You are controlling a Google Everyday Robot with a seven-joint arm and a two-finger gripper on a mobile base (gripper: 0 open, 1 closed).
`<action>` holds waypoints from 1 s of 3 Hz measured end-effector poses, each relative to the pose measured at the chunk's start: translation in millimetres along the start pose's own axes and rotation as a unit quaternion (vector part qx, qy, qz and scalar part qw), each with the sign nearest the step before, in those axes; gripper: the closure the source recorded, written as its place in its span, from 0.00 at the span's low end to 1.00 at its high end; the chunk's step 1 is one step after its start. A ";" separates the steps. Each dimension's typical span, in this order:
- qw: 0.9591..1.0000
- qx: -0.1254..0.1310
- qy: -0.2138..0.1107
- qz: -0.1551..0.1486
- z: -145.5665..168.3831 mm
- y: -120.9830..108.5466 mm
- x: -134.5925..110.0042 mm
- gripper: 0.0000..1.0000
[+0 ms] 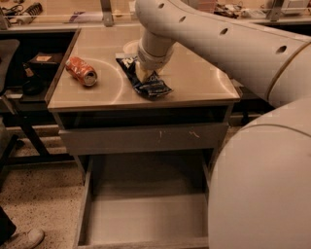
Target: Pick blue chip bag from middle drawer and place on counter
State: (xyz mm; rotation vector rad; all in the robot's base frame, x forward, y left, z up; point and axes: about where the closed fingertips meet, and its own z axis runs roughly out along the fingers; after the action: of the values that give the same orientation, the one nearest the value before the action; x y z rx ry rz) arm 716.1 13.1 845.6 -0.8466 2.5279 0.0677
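The blue chip bag (151,86) lies flat on the counter (199,80), near the middle and close to its front edge. My gripper (143,73) comes down from the arm above and rests on the bag's upper half, hiding part of it. The middle drawer (146,214) is pulled open below the cabinet, and its grey floor is bare.
A crushed orange soda can (81,71) lies on the counter's left side. The drawer front above the open drawer (143,138) is shut. A cluttered bench (58,12) runs along the back, dark furniture stands at the left, and my arm (262,160) fills the right.
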 end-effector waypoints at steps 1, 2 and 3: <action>1.000 0.000 0.000 0.000 0.0 0.0 0.0 0.35; 1.000 0.000 0.000 0.000 0.1 0.0 0.0 0.11; 1.000 0.000 0.000 0.000 0.1 0.1 0.0 0.00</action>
State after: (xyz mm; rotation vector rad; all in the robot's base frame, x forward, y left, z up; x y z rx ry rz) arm 716.1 13.2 845.5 -0.8468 2.5280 0.0677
